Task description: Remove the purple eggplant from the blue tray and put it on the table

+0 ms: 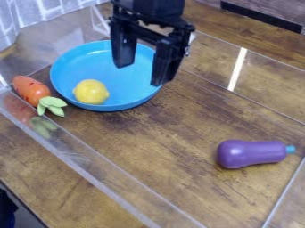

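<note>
Blue tray: round shallow dish with a raised rim, resting on the bench at about 10 o'clock from the picture centre.
Tray contents: one yellow lemon, lying on the tray floor toward the 7 o'clock part of the dish. Nothing else shows inside the tray.
Purple eggplant: outside the tray, lying on its side on the bench at about 4 o'clock from the picture centre, well apart from the dish. Its teal stem cap points toward 3 o'clock.
Orange carrot: on the bench just beside the tray's rim at the dish's 8 o'clock, green leaves toward 4 o'clock. Whether it touches the rim cannot be told.
Gripper: black, pointing down over the 3 o'clock side of the tray.
Fingers: spread well apart, with nothing between them.
Bench: dark brown wood grain, glossy, with bright reflections; a clear low wall borders it.
</note>
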Available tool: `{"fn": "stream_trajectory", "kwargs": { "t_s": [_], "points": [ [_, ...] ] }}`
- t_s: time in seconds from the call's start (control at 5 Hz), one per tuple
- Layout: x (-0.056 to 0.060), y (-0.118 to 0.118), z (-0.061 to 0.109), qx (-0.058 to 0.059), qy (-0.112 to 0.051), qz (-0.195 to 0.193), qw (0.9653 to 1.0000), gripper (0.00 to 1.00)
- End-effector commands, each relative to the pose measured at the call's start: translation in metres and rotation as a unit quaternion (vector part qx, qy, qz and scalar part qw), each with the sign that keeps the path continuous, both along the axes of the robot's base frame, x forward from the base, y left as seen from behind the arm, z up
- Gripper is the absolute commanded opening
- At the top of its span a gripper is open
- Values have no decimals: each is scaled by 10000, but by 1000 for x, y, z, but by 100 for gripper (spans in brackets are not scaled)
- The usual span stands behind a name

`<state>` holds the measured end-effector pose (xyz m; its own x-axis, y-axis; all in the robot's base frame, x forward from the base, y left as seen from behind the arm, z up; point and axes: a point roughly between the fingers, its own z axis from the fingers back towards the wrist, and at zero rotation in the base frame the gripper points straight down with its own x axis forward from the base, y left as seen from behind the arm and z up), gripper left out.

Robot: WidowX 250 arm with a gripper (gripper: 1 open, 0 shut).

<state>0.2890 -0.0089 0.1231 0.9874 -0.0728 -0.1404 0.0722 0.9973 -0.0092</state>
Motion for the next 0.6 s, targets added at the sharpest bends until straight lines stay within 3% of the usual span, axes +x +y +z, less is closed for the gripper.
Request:
{"fn": "stream_trajectory", "kwargs": {
  "t_s": [0.0, 0.4],
  "points": [
    [6, -10, 5, -40, -179, -312, 9993, 100],
    [9, -21, -8, -82, -73, -804, 9967, 100]
  ]
}}
